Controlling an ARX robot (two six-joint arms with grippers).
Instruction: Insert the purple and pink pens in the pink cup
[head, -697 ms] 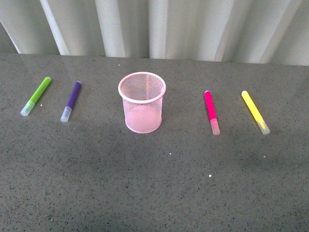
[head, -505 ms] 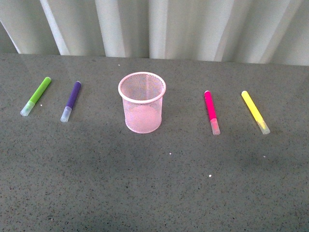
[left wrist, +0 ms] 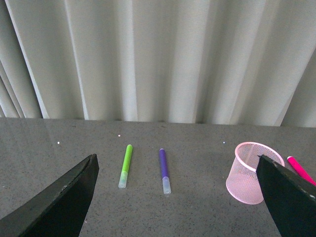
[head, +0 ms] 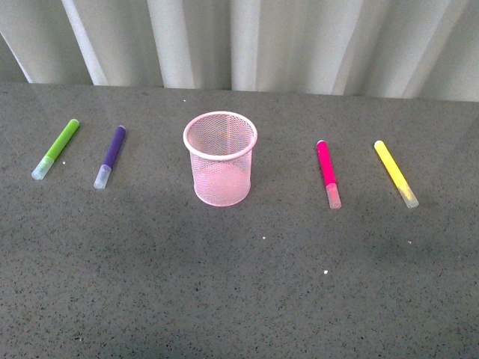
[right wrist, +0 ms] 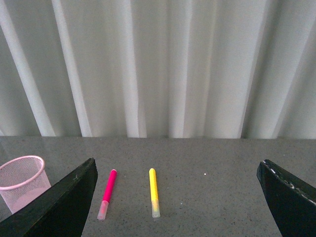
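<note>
The pink cup (head: 221,158) stands upright and empty in the middle of the grey table. The purple pen (head: 110,155) lies flat to its left, the pink pen (head: 328,173) flat to its right. Neither arm shows in the front view. In the left wrist view my left gripper (left wrist: 180,197) is open and held well back, with the purple pen (left wrist: 164,170) between its spread fingers (left wrist: 64,202) and the cup (left wrist: 251,173) by the other finger. In the right wrist view my right gripper (right wrist: 177,197) is open, with the pink pen (right wrist: 107,193) near one finger.
A lime green marker (head: 56,148) lies left of the purple pen. A yellow marker (head: 396,173) lies right of the pink pen. A pale pleated curtain (head: 239,45) closes off the far edge of the table (head: 247,284).
</note>
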